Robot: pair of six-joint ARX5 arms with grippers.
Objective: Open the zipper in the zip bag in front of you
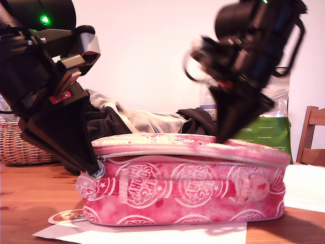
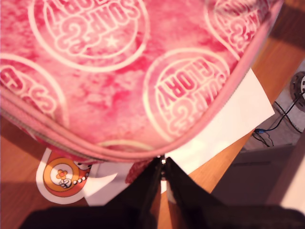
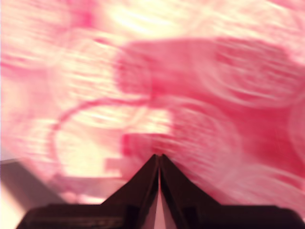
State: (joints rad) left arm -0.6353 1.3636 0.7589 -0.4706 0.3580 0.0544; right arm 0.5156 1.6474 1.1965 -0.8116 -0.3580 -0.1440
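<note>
The table (image 1: 30, 195) is brown wood and fills the bottom of the exterior view. The bag (image 1: 185, 178) lies on it at the lower centre of that view, a long pink case printed with white round logos, resting partly on white paper (image 1: 152, 234). A pink strap (image 1: 177, 189) runs along its facing side. The zipper (image 1: 177, 154) is a thin grey line just under the top panel, running from the exterior view's left end of the bag across to the right; along the facing side it looks partly open.

My first gripper (image 1: 95, 169) comes down from the upper left of the exterior view, its dark tip at the bag's left corner, right at the zipper line. In the first wrist view the bag (image 2: 119, 71) fills the upper frame, and my first gripper (image 2: 163, 164) has its fingers pressed together at the bag's edge with something small and metallic between the tips; I cannot tell what it is.

My second gripper (image 1: 222, 137) drops from the upper right of the exterior view, blurred, its tip on or just above the bag's top panel, right of centre. In the second wrist view my second gripper (image 3: 159, 160) shows its fingers pressed together over blurred pink fabric, with nothing seen between them.

Behind the bag lie a wicker basket (image 1: 20, 145) at the left edge, crumpled clothes (image 1: 137, 119) at centre, and a green pouch (image 1: 266, 129) at right. A round orange sticker (image 2: 59, 176) lies beside the bag's corner.
</note>
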